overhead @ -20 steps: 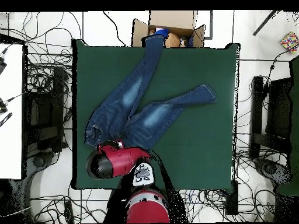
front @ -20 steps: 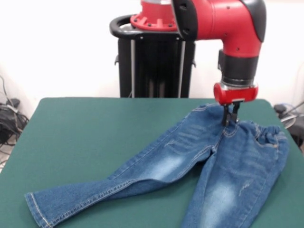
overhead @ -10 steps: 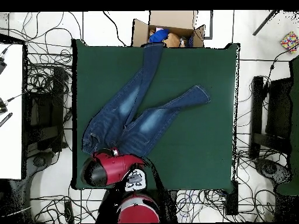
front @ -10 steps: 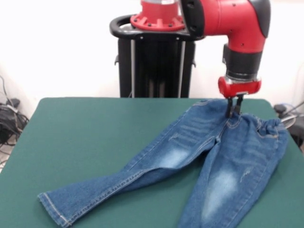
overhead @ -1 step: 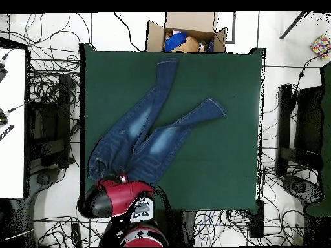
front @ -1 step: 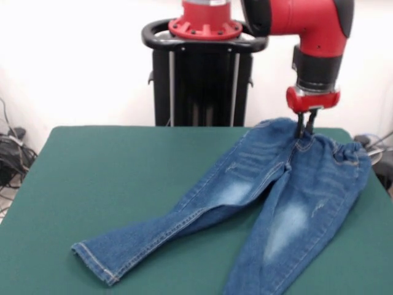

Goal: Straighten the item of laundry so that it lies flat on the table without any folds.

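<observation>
Two legs of the small faded blue denim jeans (front @ -1 step: 264,196) trail ahead of my narrow jaws, pinched on the waistband middle by the gripper (front @ -1 step: 304,130), so I should drag low across the dark green felt table (front @ -1 step: 110,178).

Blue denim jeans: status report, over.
Gripper shut on jeans' waistband. Legs splayed on the green felt table, not yet flat. Nothing obstructing.

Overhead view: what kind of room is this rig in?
Most likely a robotics lab. A green table stands on a pale floor strewn with loose cables, an open cardboard box sits at its far edge, and the red arm's gripper pinches the jeans by the waistband.
</observation>
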Available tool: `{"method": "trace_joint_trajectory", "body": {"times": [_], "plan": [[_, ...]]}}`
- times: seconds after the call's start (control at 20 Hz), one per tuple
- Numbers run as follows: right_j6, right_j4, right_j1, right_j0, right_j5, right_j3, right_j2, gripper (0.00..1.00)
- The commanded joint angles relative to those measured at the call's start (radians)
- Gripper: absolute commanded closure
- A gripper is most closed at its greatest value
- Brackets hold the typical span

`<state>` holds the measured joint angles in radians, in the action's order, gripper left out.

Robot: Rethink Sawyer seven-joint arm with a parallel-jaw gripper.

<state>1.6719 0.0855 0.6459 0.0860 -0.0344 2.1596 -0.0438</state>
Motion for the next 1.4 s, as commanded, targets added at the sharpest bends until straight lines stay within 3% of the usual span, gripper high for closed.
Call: {"method": "trace_joint_trajectory", "body": {"times": [0.05, 0.4, 0.7, 0.75, 0.9, 1.15, 1.4], "plan": [[0.289, -0.086, 0.003, 0.041, -0.017, 0.116, 0.000, 1.00], [0.275, -0.109, 0.027, 0.050, -0.015, 0.147, -0.004, 1.00], [0.246, -0.109, -0.091, 0.044, 0.077, 0.066, 0.001, 1.00], [0.242, -0.099, -0.097, 0.039, 0.118, 0.060, 0.002, 0.00], [0.234, -0.080, -0.098, 0.020, 0.146, 0.063, -0.006, 0.00], [0.221, -0.139, -0.066, 0.044, 0.012, 0.043, 0.015, 0.00], [0.217, -0.154, -0.032, 0.050, -0.030, 0.039, 0.013, 0.00]]}}
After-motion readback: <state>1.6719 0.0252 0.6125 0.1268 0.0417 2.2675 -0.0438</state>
